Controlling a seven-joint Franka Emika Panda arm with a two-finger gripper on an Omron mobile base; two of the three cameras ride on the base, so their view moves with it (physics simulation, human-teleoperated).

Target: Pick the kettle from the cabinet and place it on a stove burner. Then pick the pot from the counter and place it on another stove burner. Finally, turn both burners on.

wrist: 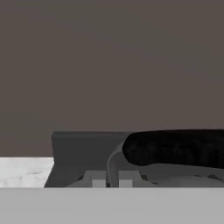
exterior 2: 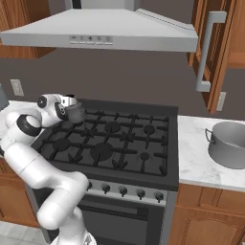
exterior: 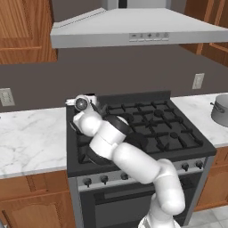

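Note:
The small dark grey kettle point(exterior 2: 75, 114) is at the back left corner of the black stove, over the grates. My gripper point(exterior 2: 70, 108) reaches it from the left. In the hand view its black arched handle point(wrist: 175, 148) runs off to the right, and the gripper point(wrist: 112, 179) is shut on a thin grey curved part of the kettle. The large grey pot point(exterior 2: 228, 143) point(exterior: 220, 109) stands on the white marble counter point(exterior 2: 194, 160) right of the stove. The other burners point(exterior 2: 102, 151) are bare. The cabinet point(exterior 2: 230, 43) at the upper right has its door swung open.
A grey range hood point(exterior 2: 95, 31) hangs low over the stove. A row of dark knobs point(exterior 2: 123, 190) lines the stove front. More marble counter point(exterior: 31, 138) lies left of the stove. The cabinet door's long grey bar handle point(exterior 2: 206, 52) juts out above the pot.

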